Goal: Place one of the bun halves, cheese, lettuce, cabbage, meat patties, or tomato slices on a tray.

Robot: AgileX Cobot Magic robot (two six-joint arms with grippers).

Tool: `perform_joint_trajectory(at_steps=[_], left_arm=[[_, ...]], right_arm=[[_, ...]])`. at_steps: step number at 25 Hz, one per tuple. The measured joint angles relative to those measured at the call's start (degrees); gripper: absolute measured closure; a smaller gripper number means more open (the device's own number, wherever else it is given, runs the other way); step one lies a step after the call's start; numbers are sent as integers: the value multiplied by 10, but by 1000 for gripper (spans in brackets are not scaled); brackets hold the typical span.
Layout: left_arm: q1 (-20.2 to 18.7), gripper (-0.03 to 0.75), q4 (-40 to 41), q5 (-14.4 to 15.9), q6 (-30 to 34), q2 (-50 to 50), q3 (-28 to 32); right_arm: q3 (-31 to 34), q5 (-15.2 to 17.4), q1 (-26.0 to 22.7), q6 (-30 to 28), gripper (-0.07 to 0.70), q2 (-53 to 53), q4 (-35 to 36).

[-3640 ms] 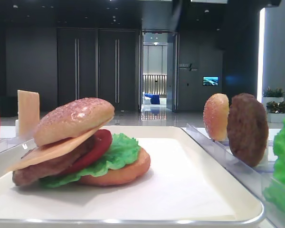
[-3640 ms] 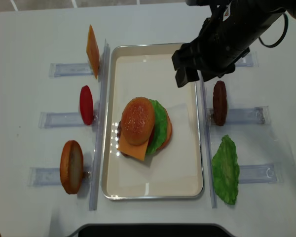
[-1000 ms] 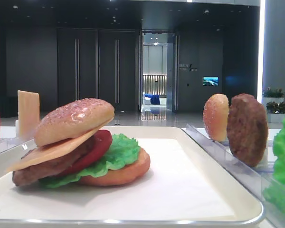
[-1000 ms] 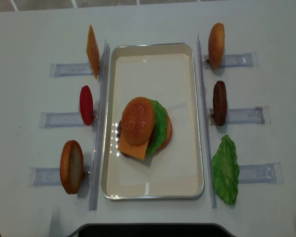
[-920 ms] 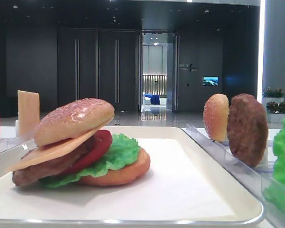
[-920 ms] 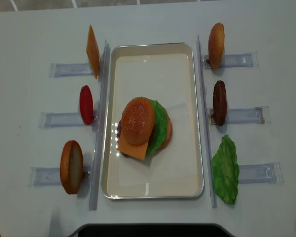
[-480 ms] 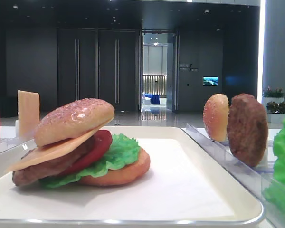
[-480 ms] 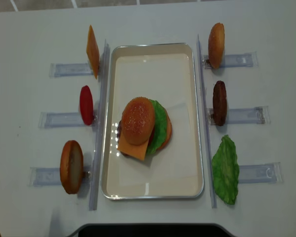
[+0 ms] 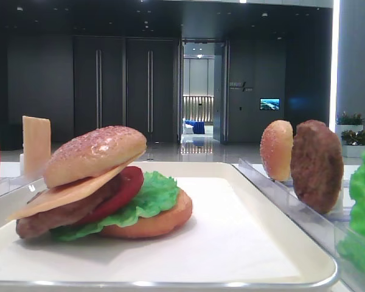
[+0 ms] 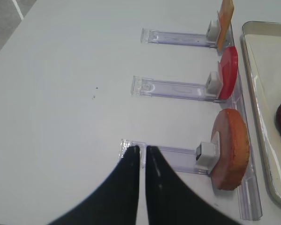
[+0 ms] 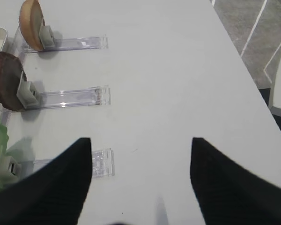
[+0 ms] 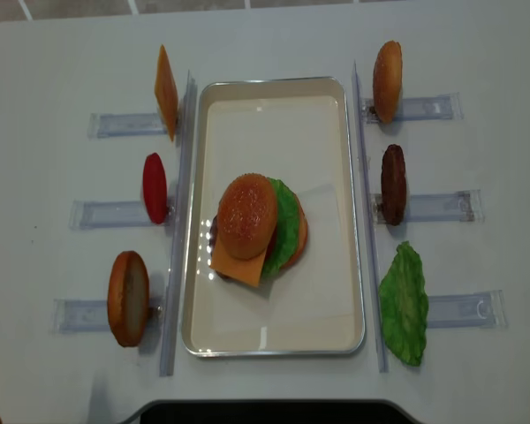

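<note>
Tray [image 12: 274, 340] sits in the middle of the white table [image 12: 53, 62], lined with a paper sheet [image 12: 322, 291]. On the sheet is one leaning stack: bun bottom [image 9: 152, 222] lowest, then lettuce [image 9: 147, 198], a tomato slice [image 9: 118, 188], a patty [image 9: 55, 216] and a cheese slice [image 9: 61, 194], with the sesame bun top [image 12: 246, 216] tilted over them. The stack lies a little left of the tray's centre in the overhead view; the far end of the tray holds nothing but liner.

Clear racks [image 12: 115, 124] flank the tray, each holding one piece on edge. On the left side: a spare cheese slice [image 12: 165, 92] farthest, a spare tomato slice [image 12: 155, 187] in the middle, a spare bun half [image 12: 128, 298] nearest. On the right side: another bun half [image 12: 387, 69] farthest, a spare patty [image 12: 393, 184] in the middle, and a lettuce leaf [image 12: 404, 305] nearest.

Neither arm shows in the overhead view. In its wrist view, the left gripper [image 10: 143, 154] has its fingers pressed together with only a thin slit between them, holding nothing, short of the nearest left rack. In its own view, the right gripper [image 11: 140, 154] has its fingers part open, holding nothing, over the table short of the lettuce rack.
</note>
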Motion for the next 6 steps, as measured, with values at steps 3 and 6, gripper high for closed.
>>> perform_joint_trajectory(at_steps=[3,6], left_arm=[[0,685,0,0,0,0,0],[0,685,0,0,0,0,0]], right_arm=[[0,0,0,0,198,0,0],[0,0,0,0,198,0,0]])
